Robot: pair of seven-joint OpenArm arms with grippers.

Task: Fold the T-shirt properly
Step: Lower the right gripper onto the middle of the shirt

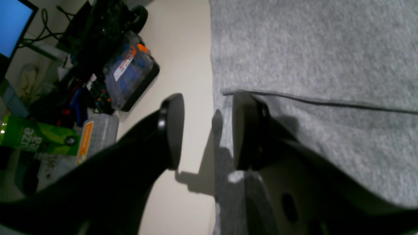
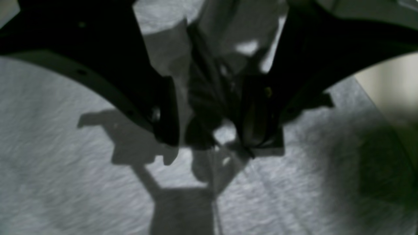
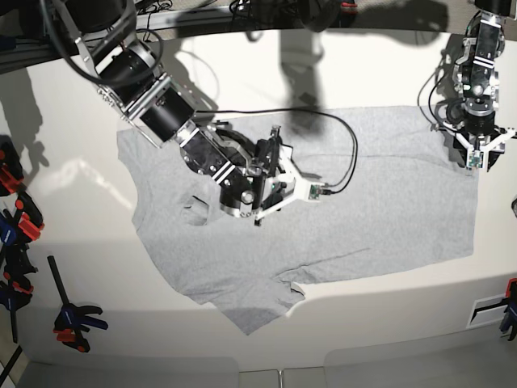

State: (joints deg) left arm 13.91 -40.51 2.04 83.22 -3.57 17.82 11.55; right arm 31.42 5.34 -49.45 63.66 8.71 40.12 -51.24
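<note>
The light grey T-shirt (image 3: pixel 388 210) lies spread, plain side up, on the white table (image 3: pixel 81 259). My right gripper (image 3: pixel 265 194) is over the shirt's middle. In the right wrist view it (image 2: pixel 212 114) is part open and empty, a little way above the flat cloth. My left gripper (image 3: pixel 477 158) is at the shirt's right edge. In the left wrist view it (image 1: pixel 209 130) is open and straddles that edge. One finger (image 1: pixel 171 130) is over bare table and the other finger (image 1: pixel 248 130) is over the T-shirt (image 1: pixel 310 49).
A black cable (image 3: pixel 343 158) runs over the shirt near the right arm. Clamps (image 3: pixel 16 210) lie along the table's left side. Beyond the table edge the left wrist view shows a plastic parts box (image 1: pixel 130 71), a green packet (image 1: pixel 36 137) and a monitor (image 1: pixel 13 26).
</note>
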